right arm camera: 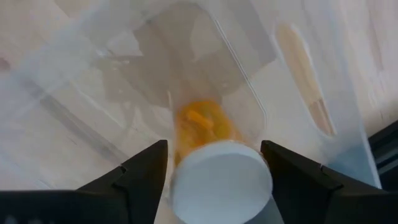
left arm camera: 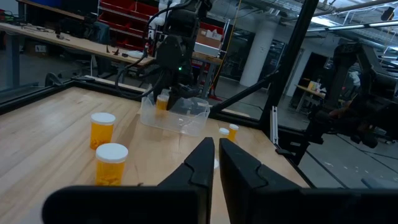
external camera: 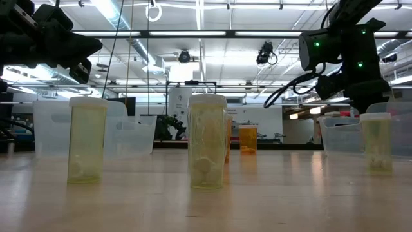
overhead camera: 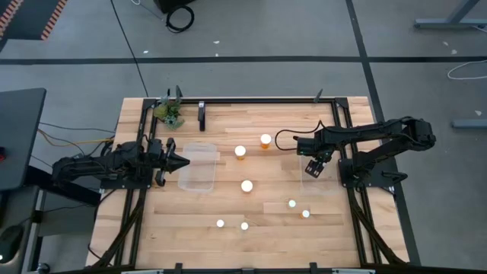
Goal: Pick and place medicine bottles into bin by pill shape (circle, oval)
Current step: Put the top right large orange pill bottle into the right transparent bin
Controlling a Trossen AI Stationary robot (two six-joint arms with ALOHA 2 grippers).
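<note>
A: Across the wooden table (overhead camera: pixel 251 217), what stands about?

B: Seven medicine bottles with white caps stand loose; one amber bottle (overhead camera: pixel 265 140) near the far middle, two more (overhead camera: pixel 240 151) (overhead camera: pixel 246 186) nearer the centre, four small ones (overhead camera: pixel 292 204) toward the near edge; a clear plastic bin (overhead camera: pixel 199 167) lies on the left side, another clear bin (overhead camera: pixel 318 169) on the right; a small green plant (overhead camera: pixel 171 114) sits at the far left corner; a black frame runs round the table.

A: Materials?

B: Pale planked wood, smooth; the bins are thin, see-through and rounded at the corners; the bottles are round cylinders, translucent amber with flat white caps.

A: And the right arm?

B: It reaches in from the right, bent at the elbow, with the right gripper (right arm camera: pixel 214 168) pointing down over the right bin; its fingers stand wide on either side of an amber bottle with a white cap (right arm camera: pixel 221 177), inside the bin; whether they touch it I cannot tell.

A: The left one?

B: Stretched well above the table from the left edge, the left gripper (left arm camera: pixel 216 163) beside the left bin, fingers closed together on nothing.
</note>
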